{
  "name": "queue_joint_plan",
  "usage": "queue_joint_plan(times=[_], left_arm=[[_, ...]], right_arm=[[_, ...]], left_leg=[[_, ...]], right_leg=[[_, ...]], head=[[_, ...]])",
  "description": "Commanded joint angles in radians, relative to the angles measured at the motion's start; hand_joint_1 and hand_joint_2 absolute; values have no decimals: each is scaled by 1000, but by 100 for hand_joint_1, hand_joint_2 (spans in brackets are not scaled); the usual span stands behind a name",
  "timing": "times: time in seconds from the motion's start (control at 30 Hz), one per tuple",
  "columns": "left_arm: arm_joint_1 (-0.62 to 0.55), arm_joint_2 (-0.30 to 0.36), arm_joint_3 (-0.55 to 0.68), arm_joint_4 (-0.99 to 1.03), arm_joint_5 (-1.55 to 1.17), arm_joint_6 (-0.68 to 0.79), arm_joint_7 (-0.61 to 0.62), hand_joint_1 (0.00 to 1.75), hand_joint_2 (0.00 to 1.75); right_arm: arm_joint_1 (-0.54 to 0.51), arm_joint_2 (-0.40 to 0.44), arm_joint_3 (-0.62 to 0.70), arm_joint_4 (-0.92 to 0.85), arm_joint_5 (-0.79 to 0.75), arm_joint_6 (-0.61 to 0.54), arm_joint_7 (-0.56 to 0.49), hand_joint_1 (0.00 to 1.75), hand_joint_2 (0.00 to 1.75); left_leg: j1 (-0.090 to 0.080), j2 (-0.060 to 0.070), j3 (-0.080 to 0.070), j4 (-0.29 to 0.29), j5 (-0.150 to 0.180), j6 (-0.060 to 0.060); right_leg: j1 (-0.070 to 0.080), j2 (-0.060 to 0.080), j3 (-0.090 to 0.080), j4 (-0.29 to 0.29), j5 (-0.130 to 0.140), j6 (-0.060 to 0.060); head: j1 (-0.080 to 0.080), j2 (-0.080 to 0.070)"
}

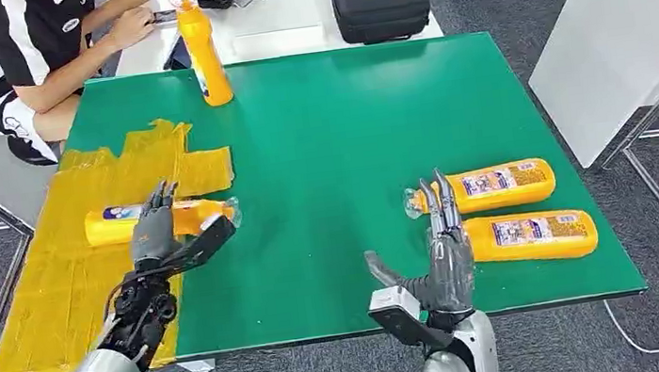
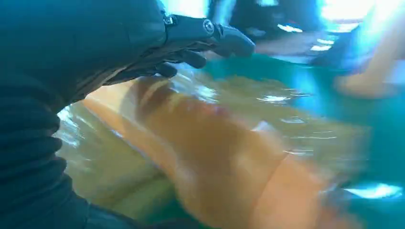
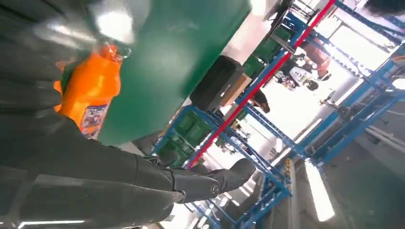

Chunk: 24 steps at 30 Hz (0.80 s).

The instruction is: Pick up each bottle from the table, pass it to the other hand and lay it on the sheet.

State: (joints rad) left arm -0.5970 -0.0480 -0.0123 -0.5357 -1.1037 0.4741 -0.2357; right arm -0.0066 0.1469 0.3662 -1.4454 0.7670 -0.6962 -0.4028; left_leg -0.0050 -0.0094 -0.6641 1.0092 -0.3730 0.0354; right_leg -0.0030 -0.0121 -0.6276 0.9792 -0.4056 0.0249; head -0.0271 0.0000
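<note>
one bottle point(image 1: 168, 218) on sheet point(image 1: 62, 276) | under left robot hand point(image 1: 153, 234), fingers spread

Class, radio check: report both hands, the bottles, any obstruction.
Left hand open over bottle on yellow sheet. Right hand open, empty, beside two lying bottles. One bottle upright. Nothing blocking.

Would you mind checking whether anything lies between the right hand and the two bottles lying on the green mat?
Nothing visible does. The right hand, fingers spread, is just beside the capped ends of the nearer bottle and the farther bottle, with only bare green mat around them.
</note>
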Motion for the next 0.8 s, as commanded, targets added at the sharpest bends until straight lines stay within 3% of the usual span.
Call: queue_joint_plan(times=[0.03,0.17,0.2,0.27,0.33,0.5,0.77,0.8], left_arm=[[259,-104,18,-626,682,-553,-367,0,175],[259,-104,18,-626,682,-553,-367,0,175],[297,-101,0,-703,791,-623,-410,0,175],[348,-99,-31,-820,911,-679,-411,0,175],[375,-91,-60,-880,1000,-723,-387,0,175],[392,-72,-112,-885,1045,-711,-393,0,175],[392,-72,-112,-885,1045,-711,-393,0,175],[392,-72,-112,-885,1045,-711,-393,0,175]], right_arm=[[10,92,-299,-125,594,-2,-28,0,175],[10,92,-299,-125,594,-2,-28,0,175],[10,63,-295,-207,738,-2,59,0,175],[-17,-47,-229,-247,804,-2,239,0,175],[-41,-144,-246,-266,804,-2,318,0,175],[-70,-230,-308,-157,804,-2,360,0,175],[-70,-230,-308,-157,804,-2,360,0,175],[-70,-230,-308,-157,804,-2,360,0,175]], left_leg=[[-1,1,2,1,-3,-1],[0,3,2,0,-3,-1],[0,3,5,1,-5,-2],[0,3,1,1,-3,-1],[0,3,1,1,-4,-1],[0,-1,4,1,-4,-1],[-1,1,3,0,-4,0],[-1,2,9,1,-7,-3]], right_leg=[[-1,1,3,1,-3,0],[0,2,2,0,-1,0],[0,1,5,1,-3,0],[0,3,1,1,-2,1],[0,3,1,0,-2,1],[0,0,5,-1,-3,1],[-1,2,3,-1,-1,1],[-1,3,10,0,-5,0]], head=[[0,0],[0,0],[0,0],[0,0],[0,0],[0,0],[0,0],[0,0]])
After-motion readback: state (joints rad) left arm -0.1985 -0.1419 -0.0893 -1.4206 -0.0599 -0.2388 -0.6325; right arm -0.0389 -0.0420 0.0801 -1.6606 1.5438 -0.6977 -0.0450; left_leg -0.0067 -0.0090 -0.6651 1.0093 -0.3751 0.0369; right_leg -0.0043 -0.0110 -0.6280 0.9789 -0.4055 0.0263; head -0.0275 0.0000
